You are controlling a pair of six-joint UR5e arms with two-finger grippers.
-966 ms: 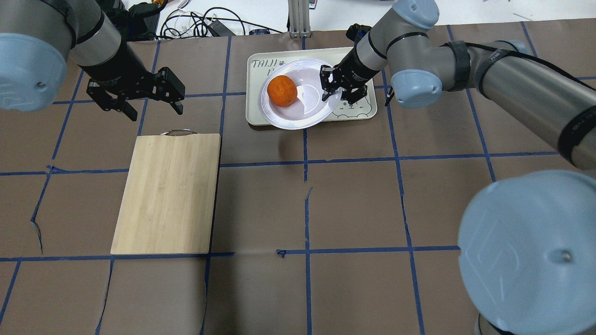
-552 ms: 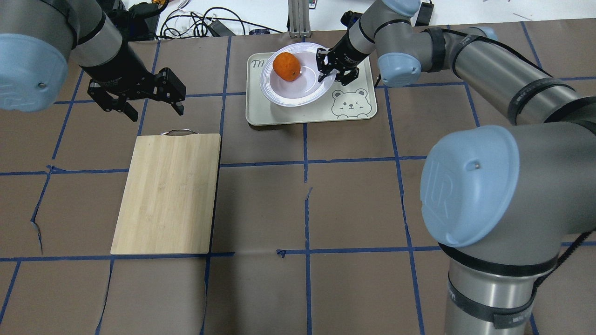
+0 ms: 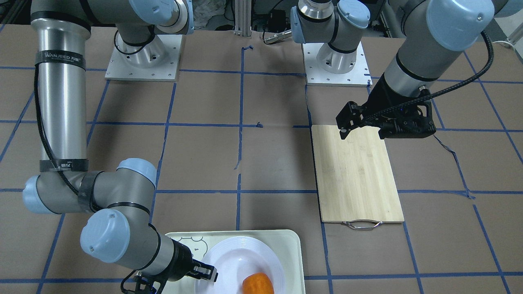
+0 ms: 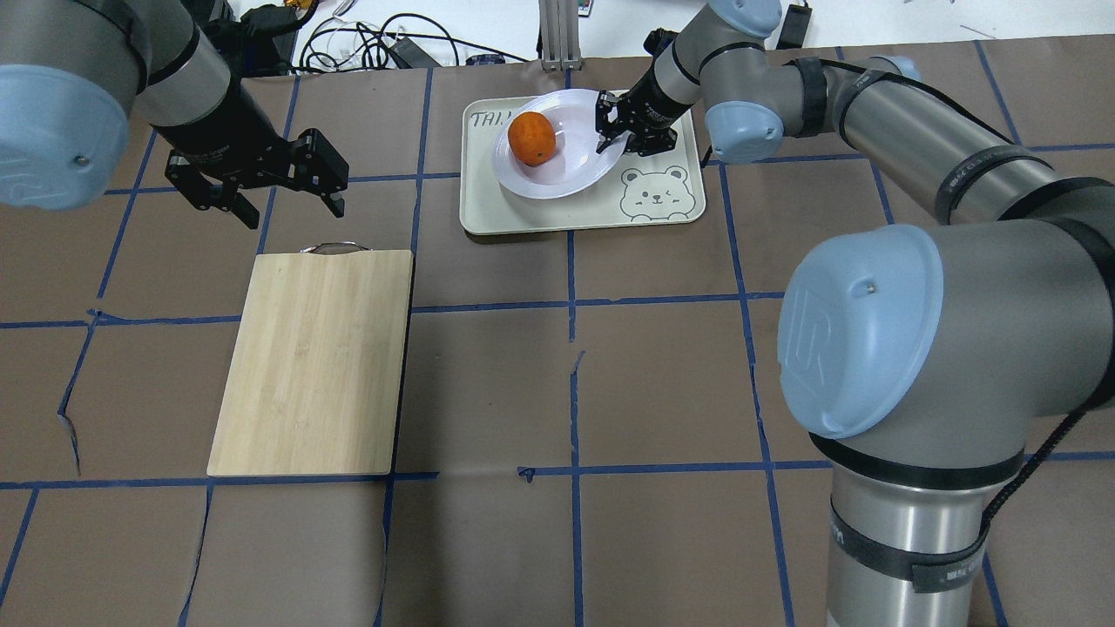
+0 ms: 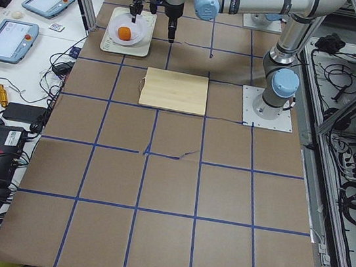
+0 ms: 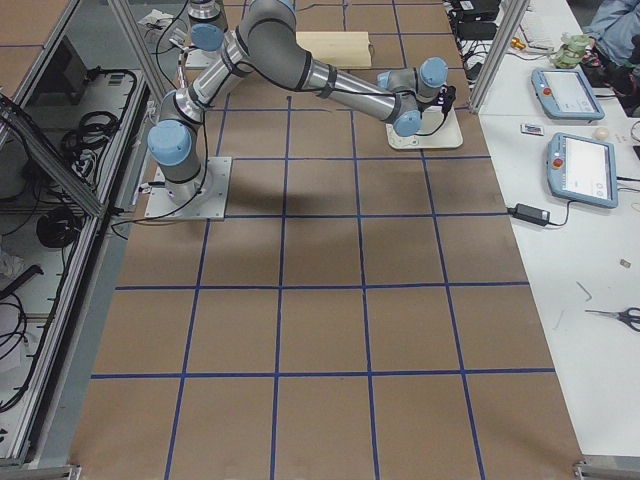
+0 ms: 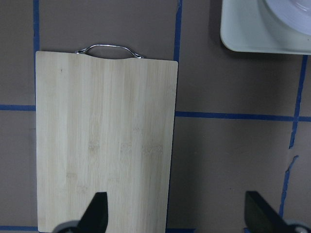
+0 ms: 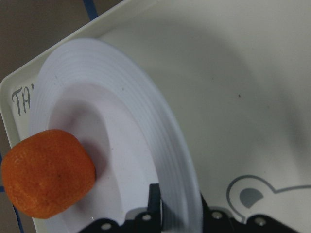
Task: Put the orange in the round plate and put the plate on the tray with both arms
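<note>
The white round plate (image 4: 571, 170) sits over the left part of the pale tray (image 4: 671, 205), with the orange (image 4: 531, 139) in its well. My right gripper (image 4: 610, 135) is shut on the plate's right rim. In the right wrist view that rim (image 8: 170, 145) runs between the jaws of the right gripper (image 8: 177, 213), and the orange (image 8: 48, 172) lies to the left. I cannot tell whether the plate lies flat. My left gripper (image 4: 290, 207) hangs open and empty high above the bamboo cutting board (image 4: 314, 366); its fingertips (image 7: 97, 213) stand wide apart.
The cutting board's metal handle (image 4: 331, 248) points toward the far edge. Cables and gear (image 4: 375, 43) lie beyond the table's far edge. The tray's bear drawing (image 4: 649, 193) is at its near right corner. Brown paper with blue tape lines (image 4: 575, 305) covers the table.
The right gripper carried the plate with the orange farther back over the tray and lower. The bear drawing came into view. The left arm stayed put.
</note>
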